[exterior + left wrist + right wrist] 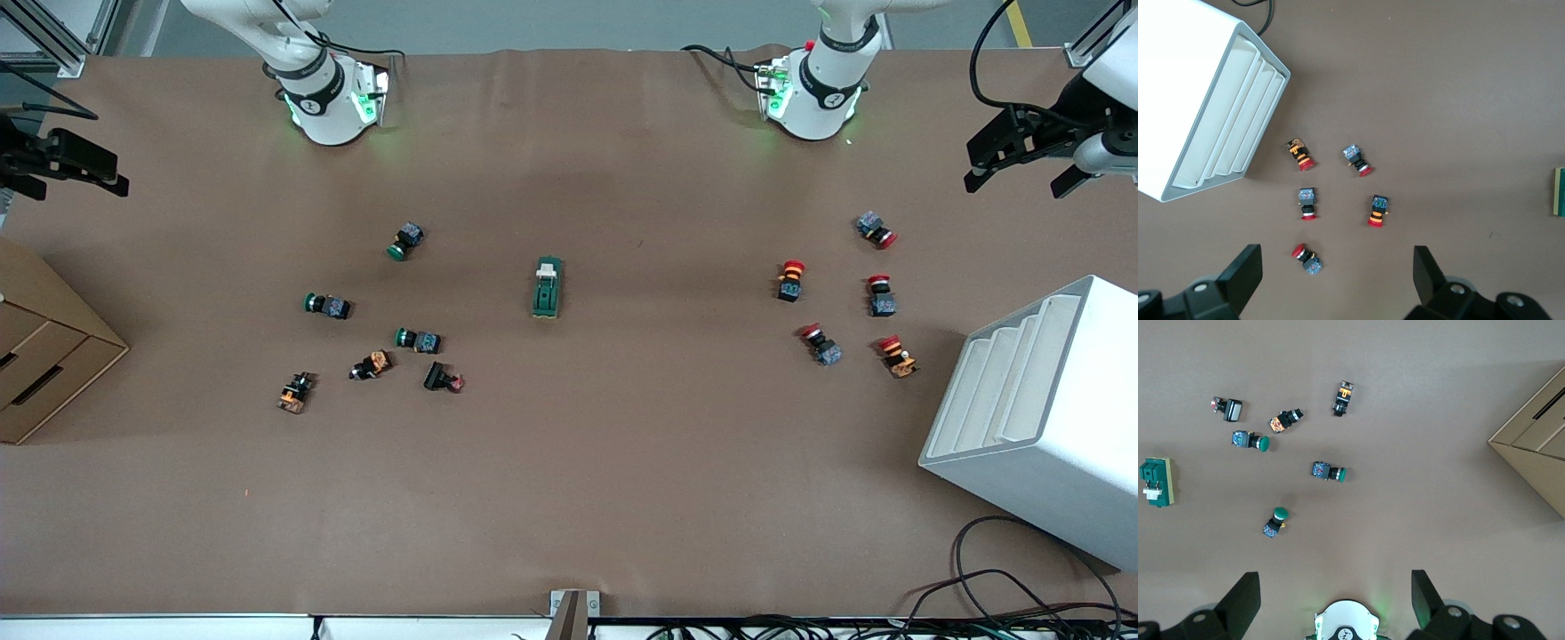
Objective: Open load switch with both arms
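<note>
The load switch (548,287), a dark green block with a white tab at the end toward the arms' bases, lies flat at mid-table. It also shows in the right wrist view (1157,482) and, cut off at the frame edge, in the left wrist view (1559,191). My left gripper (1018,173) hangs open and empty high over the left arm's end of the table (1337,270). My right gripper (76,178) hangs open and empty high over the right arm's end (1335,593). Both are well away from the switch.
Several red-capped buttons (836,293) (1338,193) lie toward the left arm's end, beside a white slotted box (1040,418) (1205,100). Green-capped and orange buttons (373,311) (1285,447) lie toward the right arm's end, near a cardboard box (44,347) (1538,447).
</note>
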`<state>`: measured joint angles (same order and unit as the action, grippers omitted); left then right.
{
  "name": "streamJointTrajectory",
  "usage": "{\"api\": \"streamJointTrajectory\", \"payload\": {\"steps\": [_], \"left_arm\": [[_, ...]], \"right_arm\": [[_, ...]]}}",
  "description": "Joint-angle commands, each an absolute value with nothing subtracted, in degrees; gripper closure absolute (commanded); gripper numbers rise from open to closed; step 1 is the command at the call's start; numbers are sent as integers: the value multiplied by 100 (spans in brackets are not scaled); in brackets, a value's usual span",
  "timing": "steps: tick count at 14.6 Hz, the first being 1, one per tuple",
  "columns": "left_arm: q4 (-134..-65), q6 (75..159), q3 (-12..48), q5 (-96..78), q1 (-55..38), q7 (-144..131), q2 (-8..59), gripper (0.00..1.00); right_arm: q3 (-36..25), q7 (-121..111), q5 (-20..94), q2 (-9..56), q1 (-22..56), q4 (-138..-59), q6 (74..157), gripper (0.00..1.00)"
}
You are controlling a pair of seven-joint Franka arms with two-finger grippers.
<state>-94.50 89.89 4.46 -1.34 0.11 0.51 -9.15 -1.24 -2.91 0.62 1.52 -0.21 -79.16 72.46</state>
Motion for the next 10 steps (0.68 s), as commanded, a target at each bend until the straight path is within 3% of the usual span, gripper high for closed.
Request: {"api": "streamJointTrajectory", "payload": {"steps": [1,10], "left_arm": [[-9097,8693,431,-176,26,97,-756,0],[-9097,8684,448,-149,9,53,-729,0]], "right_arm": [[-123,-281,9,-88,-61,-8156,7330,0],[-97,-246,26,-386,-44,-8595,7479,0]]}}
